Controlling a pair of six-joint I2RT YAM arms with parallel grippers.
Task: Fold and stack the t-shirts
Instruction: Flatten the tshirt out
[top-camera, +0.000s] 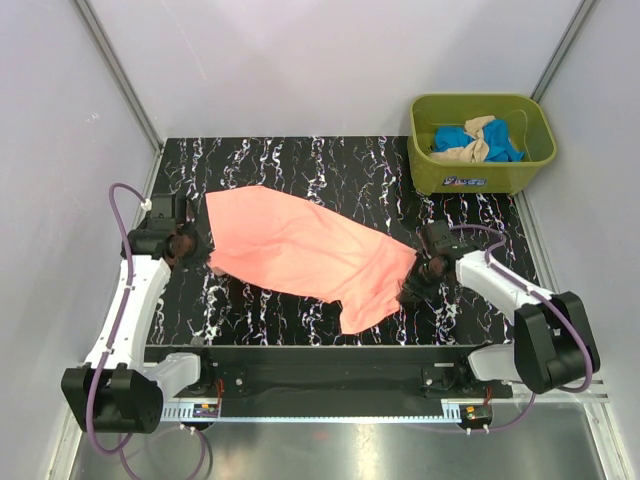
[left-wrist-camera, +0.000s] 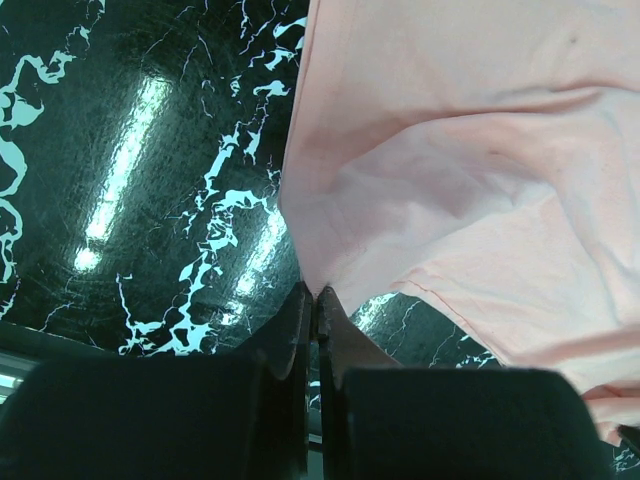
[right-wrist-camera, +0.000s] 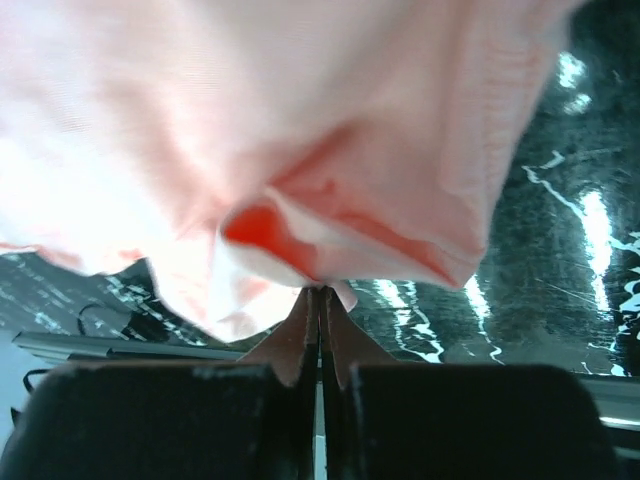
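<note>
Seen from above, the salmon-pink t-shirt (top-camera: 300, 250) is pulled into a slanted band, so its collar and sleeves cannot be made out, and it hides the middle of the marbled table (top-camera: 300, 165). The left gripper (top-camera: 192, 250) and right gripper (top-camera: 415, 280) are dark lumps at the cloth's two ends, their fingertips too small to tell apart. The right wrist view has the cloth so near the lens that it is blurred and washed out, cut off at the top and left edges. The left wrist view cuts it off at the top and right. The blue and beige t-shirts (top-camera: 478, 140) lie bundled in the olive-green tub (top-camera: 440, 175), their number unclear, and the tub's label (top-camera: 465, 182) is unreadable.
</note>
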